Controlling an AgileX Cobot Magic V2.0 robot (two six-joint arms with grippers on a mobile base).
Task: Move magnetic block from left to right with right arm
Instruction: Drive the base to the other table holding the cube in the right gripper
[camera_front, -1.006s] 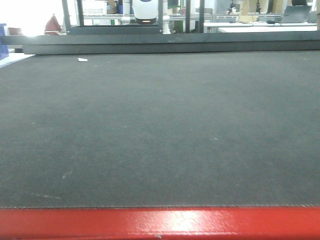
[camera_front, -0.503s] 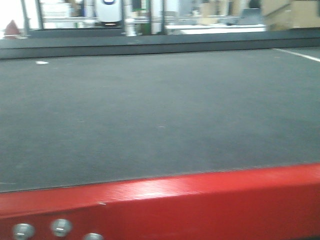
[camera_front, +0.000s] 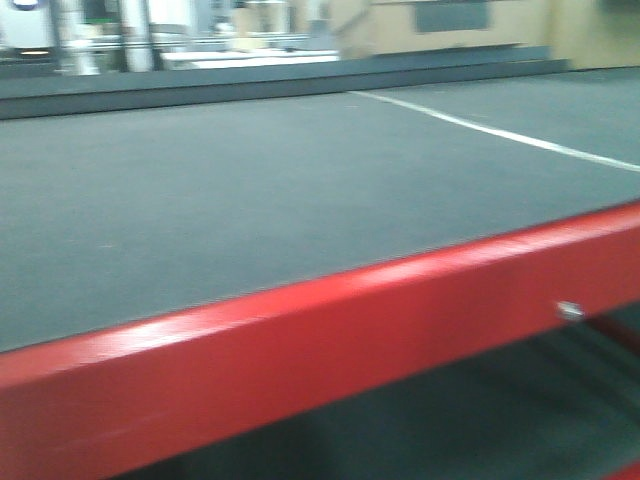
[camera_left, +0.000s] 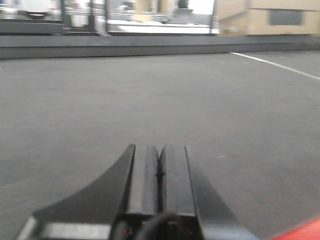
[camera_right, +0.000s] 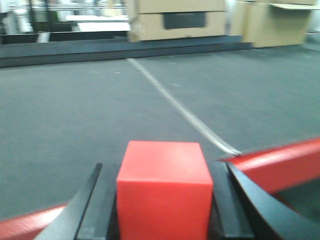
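Note:
The magnetic block (camera_right: 164, 187), a small red cube, fills the bottom middle of the right wrist view. My right gripper (camera_right: 162, 172) is shut on it, one black finger (camera_right: 97, 205) pressed to each side. Behind the cube runs the red edge (camera_right: 280, 162) of the grey-topped table. In the left wrist view my left gripper (camera_left: 160, 150) is shut, its two black fingers (camera_left: 145, 175) pressed together with nothing between them, low over the grey mat (camera_left: 150, 100). Neither gripper nor the cube shows in the front view.
The front view shows the grey mat (camera_front: 250, 190) tilted, bordered by a red metal rail (camera_front: 330, 340) with a bolt (camera_front: 570, 311). A white line (camera_front: 500, 133) crosses the surface at right. Cardboard boxes (camera_right: 180, 20) stand beyond the far edge.
The front view has swung to the right: the red rail now runs diagonally and a white line has come into view. The small white scrap at far left has left the frame.

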